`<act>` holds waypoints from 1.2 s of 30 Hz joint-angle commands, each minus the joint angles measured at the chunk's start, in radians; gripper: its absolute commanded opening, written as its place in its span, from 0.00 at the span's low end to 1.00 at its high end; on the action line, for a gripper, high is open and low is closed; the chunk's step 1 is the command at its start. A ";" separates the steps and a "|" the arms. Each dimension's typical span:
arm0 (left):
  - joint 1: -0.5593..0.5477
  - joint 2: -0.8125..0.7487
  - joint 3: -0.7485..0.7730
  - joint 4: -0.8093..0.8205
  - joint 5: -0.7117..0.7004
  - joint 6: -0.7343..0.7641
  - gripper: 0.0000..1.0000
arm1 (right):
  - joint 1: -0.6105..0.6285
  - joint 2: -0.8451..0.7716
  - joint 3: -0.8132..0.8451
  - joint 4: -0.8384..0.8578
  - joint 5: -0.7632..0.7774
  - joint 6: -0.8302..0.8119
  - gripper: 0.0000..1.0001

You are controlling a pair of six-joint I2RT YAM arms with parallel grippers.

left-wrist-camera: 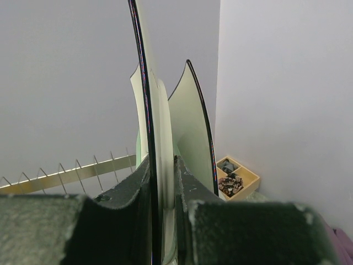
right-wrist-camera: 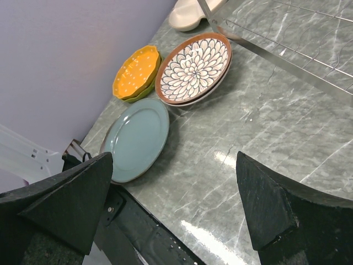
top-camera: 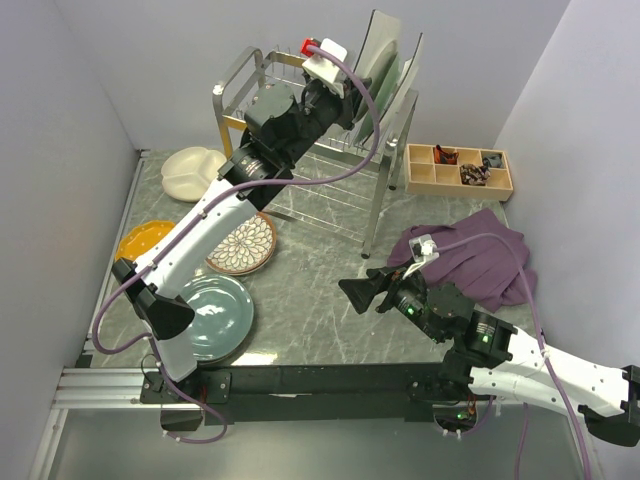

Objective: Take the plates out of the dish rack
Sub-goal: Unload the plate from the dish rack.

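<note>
green marbled surface (top-camera: 310,300) carries the chrome wire dish rack (top-camera: 386,190) at the back; at least four plates stand upright on edge in its top tier, close together; the left arm reaches up to them, and its left end effector (left-wrist-camera: 162,171) is clenched on the dark-edged plate (left-wrist-camera: 148,110), one finger (left-wrist-camera: 129,190) on each face of it; a pale green plate (left-wrist-camera: 139,94) stands just behind, and another dark-edged one (left-wrist-camera: 190,127) just to its right; the rack's empty prongs (left-wrist-camera: 77,168) run off to the left.

on the surface left of the rack lie unloaded plates, some of them stacked: the cream divided plate (top-camera: 193,170) farthest back, the orange-yellow dotted plate (right-wrist-camera: 136,70) by the wall, the brown petal-patterned plate (right-wrist-camera: 193,69) just beside it, and the grey-blue plate (right-wrist-camera: 137,138) nearest the arm bases.

the right end effector (top-camera: 360,290) hangs well above bare surface with its jaws spread wide, grasping nothing; a purple cloth (top-camera: 480,255) lies just behind it, and a wooden compartment tray (top-camera: 458,170) sits right of the rack.
</note>
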 commanded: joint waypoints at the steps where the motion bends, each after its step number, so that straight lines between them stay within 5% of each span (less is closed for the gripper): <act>1: -0.019 -0.088 0.098 0.267 0.069 0.032 0.01 | 0.002 0.002 0.011 0.051 0.019 -0.006 0.98; 22: -0.039 -0.086 0.133 0.268 0.079 0.087 0.01 | 0.003 0.022 0.017 0.054 0.014 -0.009 0.98; 36: -0.044 -0.160 -0.017 0.269 0.094 0.250 0.01 | 0.003 0.012 0.013 0.052 0.013 -0.009 0.98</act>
